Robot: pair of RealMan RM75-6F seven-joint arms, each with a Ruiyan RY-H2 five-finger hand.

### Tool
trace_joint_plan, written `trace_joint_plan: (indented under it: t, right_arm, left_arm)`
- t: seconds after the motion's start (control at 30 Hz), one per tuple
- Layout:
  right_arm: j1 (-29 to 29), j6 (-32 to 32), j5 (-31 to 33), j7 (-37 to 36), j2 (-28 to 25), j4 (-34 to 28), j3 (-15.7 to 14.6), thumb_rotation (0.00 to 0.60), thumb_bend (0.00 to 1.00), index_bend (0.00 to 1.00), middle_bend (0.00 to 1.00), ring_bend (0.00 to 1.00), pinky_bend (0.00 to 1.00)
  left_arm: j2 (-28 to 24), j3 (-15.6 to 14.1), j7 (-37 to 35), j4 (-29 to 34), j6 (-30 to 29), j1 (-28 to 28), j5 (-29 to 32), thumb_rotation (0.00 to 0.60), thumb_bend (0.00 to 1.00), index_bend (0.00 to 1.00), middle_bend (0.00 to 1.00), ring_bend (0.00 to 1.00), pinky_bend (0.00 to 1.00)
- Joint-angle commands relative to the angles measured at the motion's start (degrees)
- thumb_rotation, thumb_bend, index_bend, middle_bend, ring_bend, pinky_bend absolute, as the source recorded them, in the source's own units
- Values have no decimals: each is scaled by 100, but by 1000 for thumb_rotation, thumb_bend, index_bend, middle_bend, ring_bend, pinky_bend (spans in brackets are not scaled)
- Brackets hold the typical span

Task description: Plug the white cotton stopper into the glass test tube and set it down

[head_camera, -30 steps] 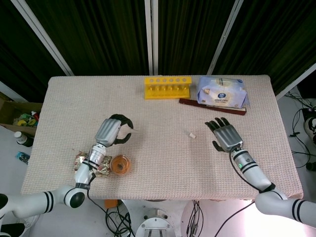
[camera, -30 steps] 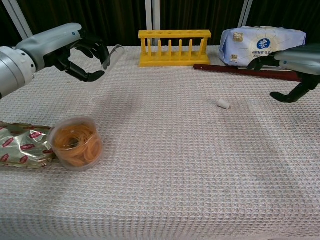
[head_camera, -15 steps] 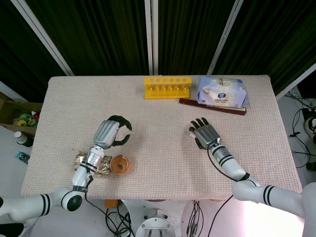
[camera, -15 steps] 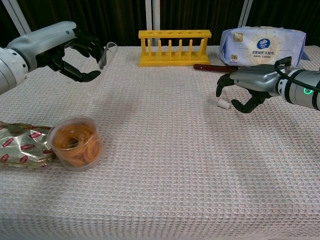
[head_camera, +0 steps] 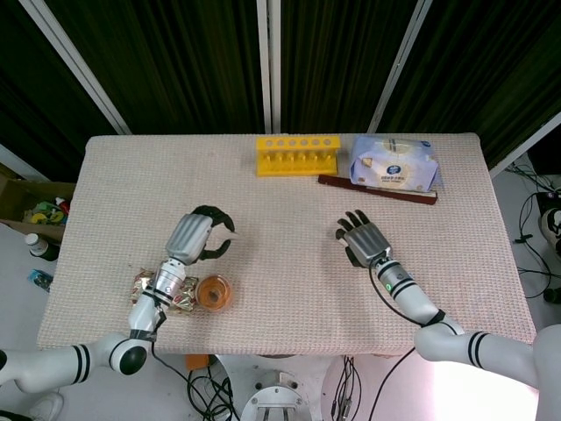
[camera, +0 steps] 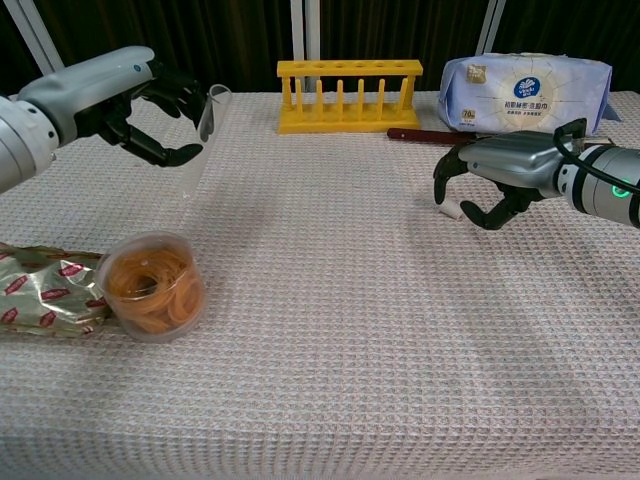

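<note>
Your left robot hand (camera: 150, 105) grips glass test tube (camera: 203, 128), raised above tabletop (camera: 330, 330). Your right robot hand (camera: 490, 180) hovers, fingers curled around white cotton stopper (camera: 452, 211); grip on it unclear.

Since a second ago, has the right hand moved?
Yes. The right hand swept inward, away from the tissue pack, and now arches over the cotton stopper.

Left hand (camera: 150, 110): silver-grey back shell, black fingers; the forearm is a smooth silver-grey casing, and in the head view a ribbed metallic wrist section leads to a white arm with black rings. Right hand (camera: 495, 180): same silver shell and black fingers, a small green light glowing on the grey wrist. A thin black cable loops beside that wrist; the white arm behind carries black rings.
</note>
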State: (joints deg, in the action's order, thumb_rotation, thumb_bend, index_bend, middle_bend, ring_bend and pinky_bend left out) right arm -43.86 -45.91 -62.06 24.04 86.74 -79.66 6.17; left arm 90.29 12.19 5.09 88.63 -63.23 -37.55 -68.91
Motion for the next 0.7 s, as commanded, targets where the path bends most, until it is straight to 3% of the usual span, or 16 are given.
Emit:
trace_joint_plan:
  t: [0.03, 0.33, 0.7]
  right_arm:
    - [85, -138, -54, 1, -121, -160, -58, 600, 628, 351, 168, 0, 50]
    - [341, -523, -152, 139, -463, -639, -258, 600, 628, 357, 179, 0, 50]
    - [412, -740, -419, 10, -490, -707, -237, 600, 589, 358, 190, 0, 50]
  left_arm:
    - [-1, 6, -17, -6, 2, 6, -4, 600, 394, 586, 436, 278, 239]
    - [35, 4, -53, -45, 55, -10, -39, 600, 394, 586, 433, 277, 239]
    - [12, 8, -30, -35, 26, 10, -73, 600, 394, 586, 432, 277, 238]
